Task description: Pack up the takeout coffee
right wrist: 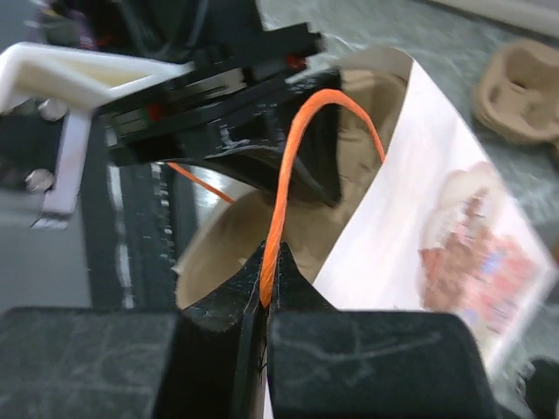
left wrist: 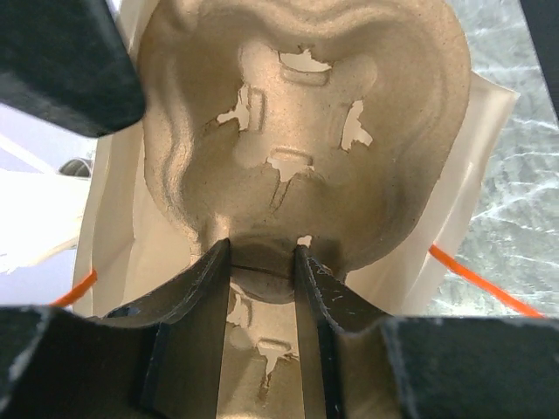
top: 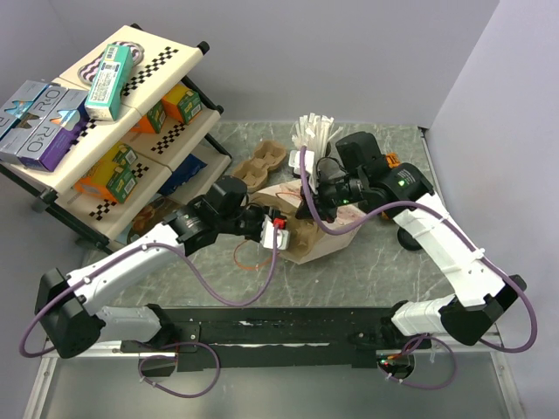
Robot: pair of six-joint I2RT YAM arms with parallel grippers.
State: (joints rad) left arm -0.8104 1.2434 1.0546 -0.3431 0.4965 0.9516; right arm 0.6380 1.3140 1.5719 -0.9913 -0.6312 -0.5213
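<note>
The takeout coffee does not show in any view. A white paper bag (top: pixel 339 237) is held tilted over the table with its mouth toward the left arm. My left gripper (top: pixel 278 229) is at that mouth, shut on the rim of a brown pulp cup carrier (left wrist: pixel 306 113). The carrier sits partly inside the bag's white walls (left wrist: pixel 489 175), and its ridge is pinched between the fingertips (left wrist: pixel 229 257). My right gripper (right wrist: pixel 266 262) is shut on the bag's orange handle (right wrist: pixel 293 166) and holds it up above the bag's opening (right wrist: pixel 419 201). In the top view the right gripper (top: pixel 310 202) hangs over the bag's far edge.
A tilted shelf rack (top: pixel 105 131) with boxes stands at the back left. Spare pulp carriers (top: pixel 266 166) lie behind the bag, and a bundle of white sticks (top: pixel 316 131) stands at the back. The bag's other orange handle (top: pixel 249 255) loops over the table.
</note>
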